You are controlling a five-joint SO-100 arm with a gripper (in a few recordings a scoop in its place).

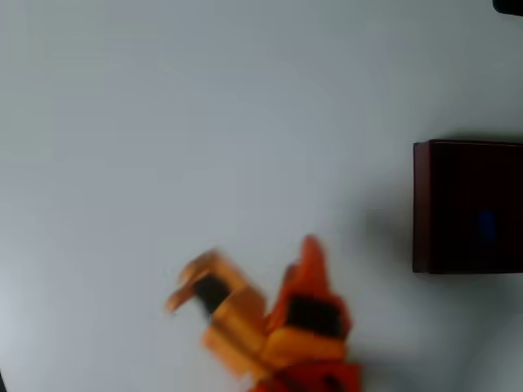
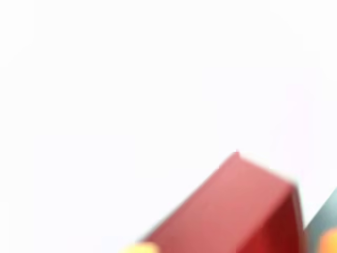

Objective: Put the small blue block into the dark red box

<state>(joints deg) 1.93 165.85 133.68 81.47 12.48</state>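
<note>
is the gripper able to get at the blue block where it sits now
Probably yes. The blue block lies inside the red box, whose top is open, and the gripper sits over bare table to the box's left in the overhead view. It would have to come down from above, since the walls block the sides.

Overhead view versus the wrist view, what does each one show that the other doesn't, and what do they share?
Overhead alone: the small blue block lying inside the dark red box, and the orange gripper over the white table, away from the box, blurred, fingers only slightly apart. Wrist alone: the box's outer wall up close, brighter red. Shared: the box and the pale table.
</note>
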